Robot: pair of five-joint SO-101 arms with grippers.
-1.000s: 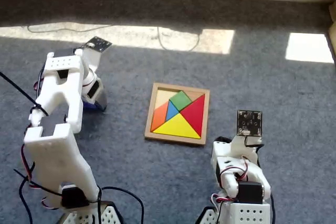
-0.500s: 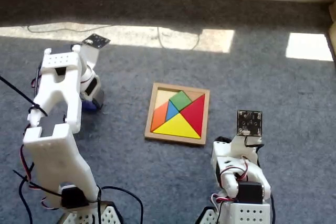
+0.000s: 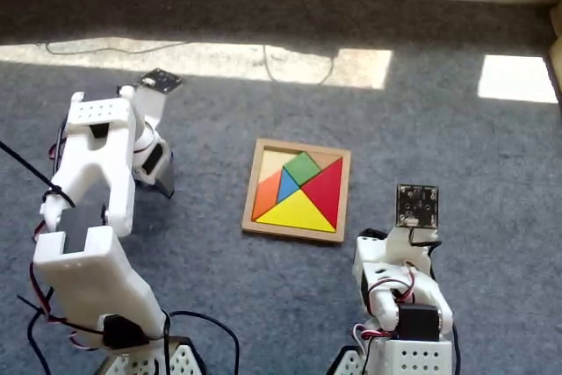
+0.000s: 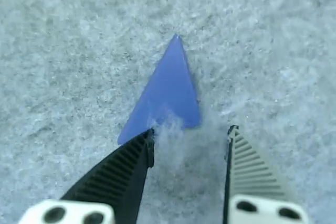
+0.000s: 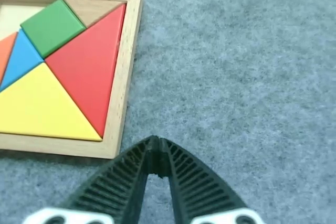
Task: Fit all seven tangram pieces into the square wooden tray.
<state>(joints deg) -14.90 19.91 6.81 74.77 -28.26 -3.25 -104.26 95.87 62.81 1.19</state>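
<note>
Left wrist view has the blue triangle [image 4: 167, 95] mid-frame on the carpet [image 4: 63, 51], my left gripper [image 4: 191, 131] spread, one fingertip at its edge — I'd centre over it before closing. My right gripper [image 5: 157, 156] is pinched empty; the tray [image 3: 291, 234] sits centre of the high view.

— What do we find changed on the left arm [image 3: 92, 164]?

— In the high view we see it swung a little to the picture's left. Its white upper link sits further left than a second ago, and the lower link lies lower in the picture.

— And the left claw [image 4: 191, 129]?

— We see it carried along with the arm, slightly down the picture. An edge of the blue triangle [image 4: 168, 93] peeked out beneath it in the earlier high views; now the claw's dark body covers that spot.

— The small camera board [image 3: 158, 82] on the wrist?

— We see it lower than half a second ago, and at much the same angle.
</note>
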